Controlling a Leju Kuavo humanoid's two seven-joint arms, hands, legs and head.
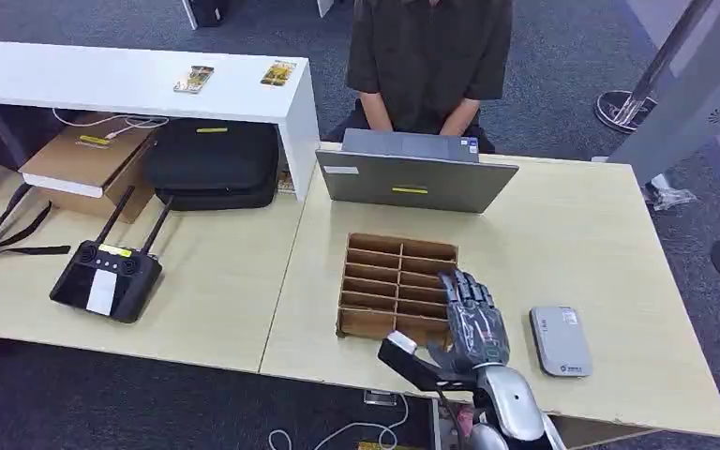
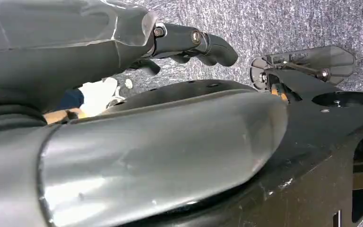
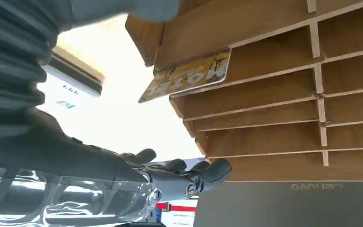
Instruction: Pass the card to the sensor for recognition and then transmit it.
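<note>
- The right hand (image 1: 473,323) hovers over the brown wooden slotted organizer (image 1: 396,281) on the table (image 1: 572,244), fingers (image 3: 203,172) released and holding nothing.
- The yellow patterned card (image 3: 189,75) stands in a near-edge slot, its long axis along the slot, one corner jutting past the organizer's side toward the grey flat card sensor (image 1: 560,340).
- Judged step: reaching for the card; next comes pinching its exposed edge.
- The left hand (image 2: 189,42) hangs low, fingers open and holding nothing.

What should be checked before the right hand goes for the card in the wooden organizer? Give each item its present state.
1. Card present in the wooden organizer, sticking out of a slot near the hand's side: ok.
2. Right hand over the organizer's near right corner, fingers extended: ok.
3. Right hand holding nothing yet: ok.
4. Sensor on the table right of the organizer, apart from it, nothing on top: ok.
5. Left hand hanging beside the body above the carpet, away from the table: ok.
6. Thumb lined up with the card's edge: cannot tell.
</note>
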